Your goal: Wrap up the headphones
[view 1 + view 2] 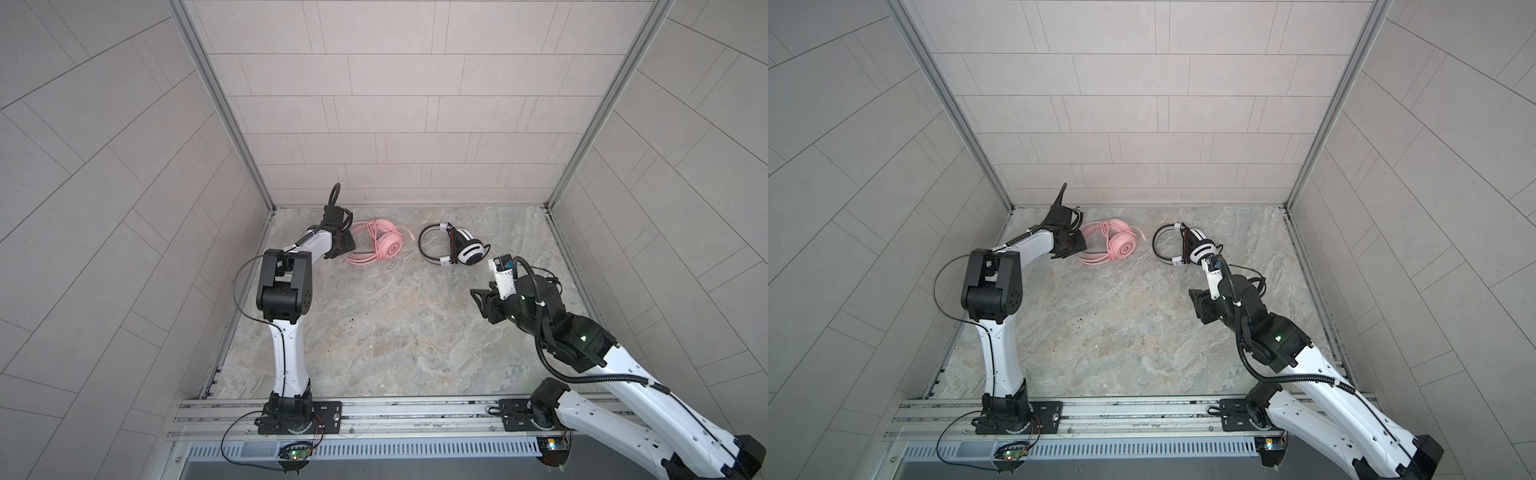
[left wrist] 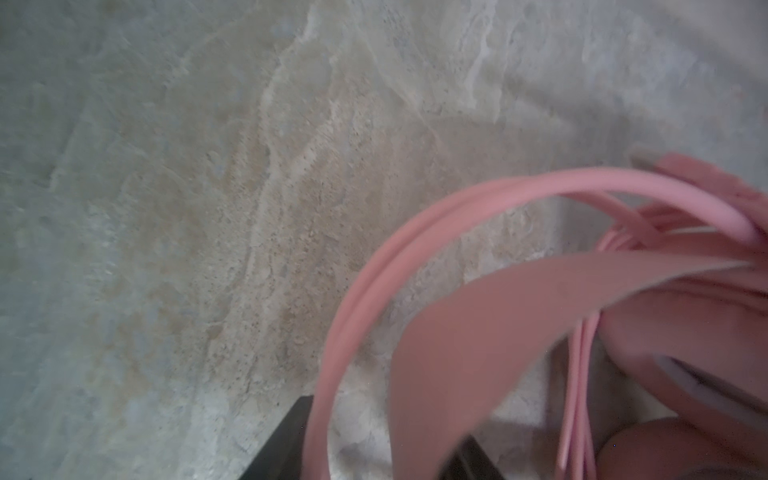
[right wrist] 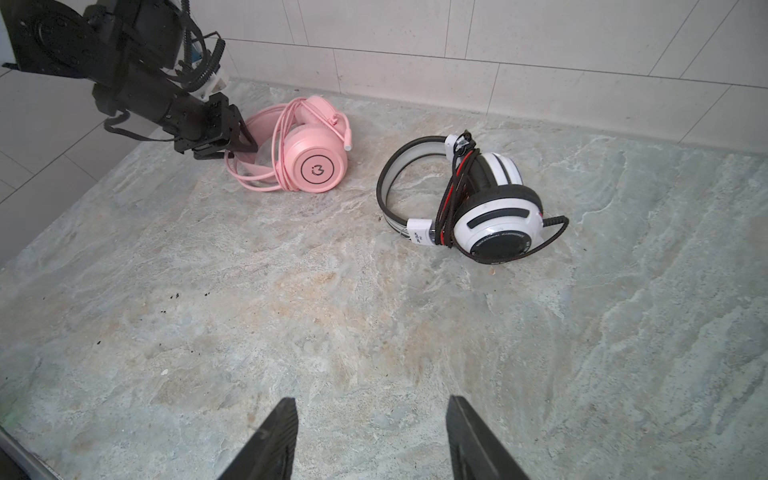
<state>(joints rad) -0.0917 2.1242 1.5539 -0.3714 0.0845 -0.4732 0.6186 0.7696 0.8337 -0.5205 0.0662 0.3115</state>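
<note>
The step in hand looks like letting go of the pink headset (image 3: 318, 166), so the left gripper (image 3: 232, 143) should draw straight back from the headband with its fingers kept wide. That way neither finger hooks the thin hoop or the slack cable loops (image 3: 249, 183) lying just beside it and drags the wrap loose. In the left wrist view its fingers stand apart with the headband (image 2: 478, 332) passing between them; whether a finger touches the band is hard to tell. The right gripper (image 3: 372, 401) is spread open over bare table (image 3: 374, 332), holds nothing, and sits well apart from both headsets, so it is best kept clear. Both headsets lie on the table near the back wall, pink to the left and the white one (image 3: 494, 224) to its right, near each other but not touching. The pink one lies on its side with a cup face up. Its cable is wound several turns across the band by the cups, and some loops sag onto the table. Its short mic (image 3: 347, 135) points toward the white headset. The white one also lies on its side, with its black-and-red cable (image 3: 453, 195) bound tightly between the cups and one small loop poking out past the nearer cup. Both look wrapped, the pink one more loosely.
</note>
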